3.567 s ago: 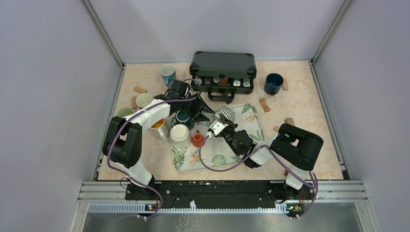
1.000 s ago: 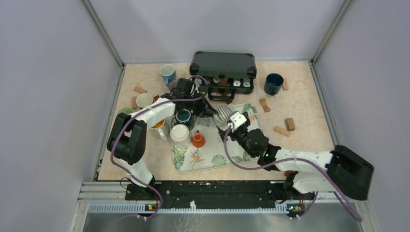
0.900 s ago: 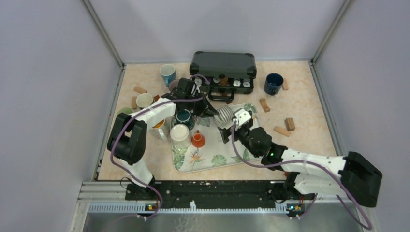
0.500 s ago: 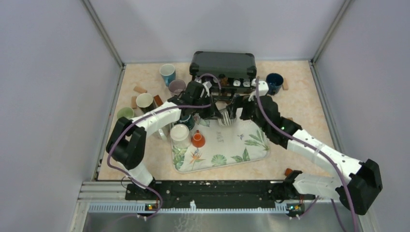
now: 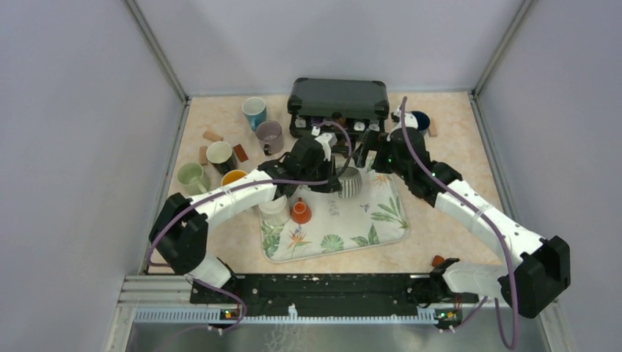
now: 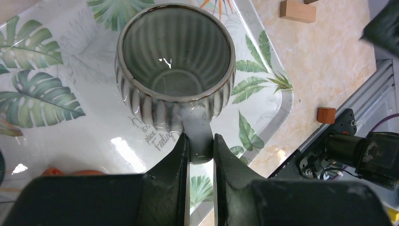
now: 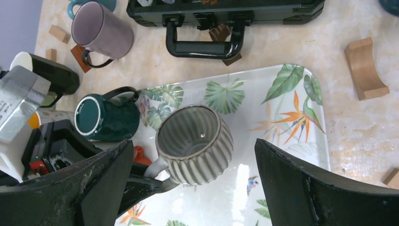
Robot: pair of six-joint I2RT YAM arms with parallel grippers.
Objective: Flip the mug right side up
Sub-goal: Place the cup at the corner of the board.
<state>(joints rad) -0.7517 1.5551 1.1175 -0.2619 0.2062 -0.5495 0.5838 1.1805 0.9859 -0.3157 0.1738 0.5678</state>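
The mug [image 5: 350,182] is grey and ribbed, with a pale handle. My left gripper [image 5: 334,180] is shut on that handle, which sits pinched between its fingers [image 6: 179,155]. The mug [image 6: 175,70] is over the leaf-print tray [image 5: 367,227], tilted, and its open mouth shows in both wrist views. I cannot tell whether its base touches the tray. My right gripper [image 5: 370,158] hovers above the mug [image 7: 195,141], open wide, with its jaws well apart on either side and touching nothing.
A teal mug [image 7: 106,117] lies on its side at the tray's left edge, near a white cup [image 5: 273,209] and a small orange piece [image 5: 299,213]. A black case [image 5: 339,99] stands behind. Several mugs and wooden blocks [image 7: 364,68] are scattered around the tray.
My right arm has swung from the tray's front up over the mug towards the case, with its jaws spread wider. My left gripper has moved right and closed on the mug's handle.
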